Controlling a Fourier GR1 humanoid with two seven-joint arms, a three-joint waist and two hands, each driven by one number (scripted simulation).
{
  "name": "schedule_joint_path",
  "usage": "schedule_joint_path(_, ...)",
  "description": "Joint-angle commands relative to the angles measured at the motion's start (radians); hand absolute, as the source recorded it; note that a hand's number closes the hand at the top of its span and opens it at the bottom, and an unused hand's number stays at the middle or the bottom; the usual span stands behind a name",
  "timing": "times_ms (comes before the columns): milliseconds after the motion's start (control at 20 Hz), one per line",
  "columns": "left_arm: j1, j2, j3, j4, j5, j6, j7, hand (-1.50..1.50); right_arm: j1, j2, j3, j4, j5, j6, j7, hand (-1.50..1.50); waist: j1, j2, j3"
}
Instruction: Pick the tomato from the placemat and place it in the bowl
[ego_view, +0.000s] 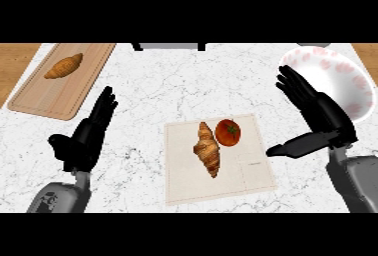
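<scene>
A red tomato (229, 132) lies on the beige placemat (247, 175) near its upper edge, right beside a croissant (207, 148). The white bowl (347, 80) with pink marks stands at the upper right of the counter. My right hand (319, 112) is open, fingers straight and pointing up-left, thumb stretched toward the mat; it sits between the tomato and the bowl, partly covering the bowl's left rim, and touches neither the tomato nor the mat. At the left, my left hand (87, 132) rests open with its fingers up, well away from the mat.
A wooden cutting board (44, 95) at the upper left carries a second croissant (63, 66). A grey object (168, 46) shows at the counter's far edge. Wood surface borders the marble counter at both upper corners.
</scene>
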Motion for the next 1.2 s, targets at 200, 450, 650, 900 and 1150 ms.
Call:
schedule_joint_path(200,-0.011,-0.031,0.015,0.037,-0.035,-0.020,-0.015,0.00,-0.060,0.033,0.060,0.134,0.093,0.101,0.076,-1.50,-0.003,0.000,0.000)
schedule_joint_path(450,0.061,-0.068,0.003,-0.003,-0.082,-0.021,-0.034,0.00,-0.029,0.089,0.043,0.186,0.148,0.168,0.003,-1.50,-0.003,0.000,0.000)
schedule_joint_path(650,-0.030,-0.108,0.055,0.079,-0.090,-0.046,-0.036,0.00,-0.016,0.096,-0.037,0.175,0.146,0.236,-0.008,-1.50,-0.007,0.000,0.000)
schedule_joint_path(900,0.001,-0.090,0.030,-0.101,-0.102,-0.038,0.122,0.00,0.083,0.133,-0.041,0.179,0.130,0.265,-0.116,-1.50,-0.005,-0.001,0.001)
schedule_joint_path(1150,0.025,-0.119,0.069,-0.031,-0.122,-0.064,0.010,0.00,0.048,0.139,-0.125,0.168,0.079,0.326,-0.058,-1.50,-0.006,-0.001,0.000)
